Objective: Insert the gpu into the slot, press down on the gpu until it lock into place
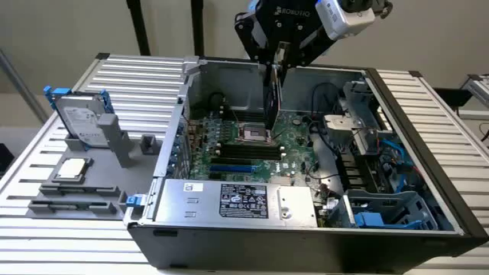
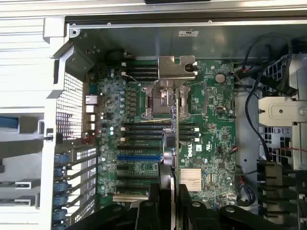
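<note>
Exterior view: the jaws (image 1: 276,59) are clamped on the gpu (image 1: 272,97), which hangs edge-on with its long axis pointing down over the processor socket (image 1: 256,135). The slot (image 1: 233,169) lies flat and apart, near the motherboard (image 1: 296,136) edge beside the silver box (image 1: 229,200).
</note>
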Controlling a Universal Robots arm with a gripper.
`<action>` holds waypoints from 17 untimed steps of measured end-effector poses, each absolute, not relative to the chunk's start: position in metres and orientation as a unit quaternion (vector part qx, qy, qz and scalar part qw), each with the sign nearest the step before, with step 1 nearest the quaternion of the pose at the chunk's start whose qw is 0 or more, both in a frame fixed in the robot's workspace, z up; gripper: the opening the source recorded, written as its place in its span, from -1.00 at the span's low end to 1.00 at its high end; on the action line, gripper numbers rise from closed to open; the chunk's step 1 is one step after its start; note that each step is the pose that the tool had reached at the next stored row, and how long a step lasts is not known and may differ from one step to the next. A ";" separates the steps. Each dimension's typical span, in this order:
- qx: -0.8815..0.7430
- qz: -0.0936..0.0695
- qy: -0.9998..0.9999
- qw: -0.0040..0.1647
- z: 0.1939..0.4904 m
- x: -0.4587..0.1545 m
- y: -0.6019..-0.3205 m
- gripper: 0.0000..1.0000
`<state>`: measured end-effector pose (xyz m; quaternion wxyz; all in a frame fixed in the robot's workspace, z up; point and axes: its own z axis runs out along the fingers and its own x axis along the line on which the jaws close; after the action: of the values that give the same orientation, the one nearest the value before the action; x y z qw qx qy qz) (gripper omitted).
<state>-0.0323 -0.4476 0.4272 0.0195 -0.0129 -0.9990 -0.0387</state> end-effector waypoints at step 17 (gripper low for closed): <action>0.013 -0.038 -0.999 0.020 0.427 -0.032 -0.447 -0.47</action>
<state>-0.0325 -0.4473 0.4266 0.0201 0.0127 -0.9990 -0.0382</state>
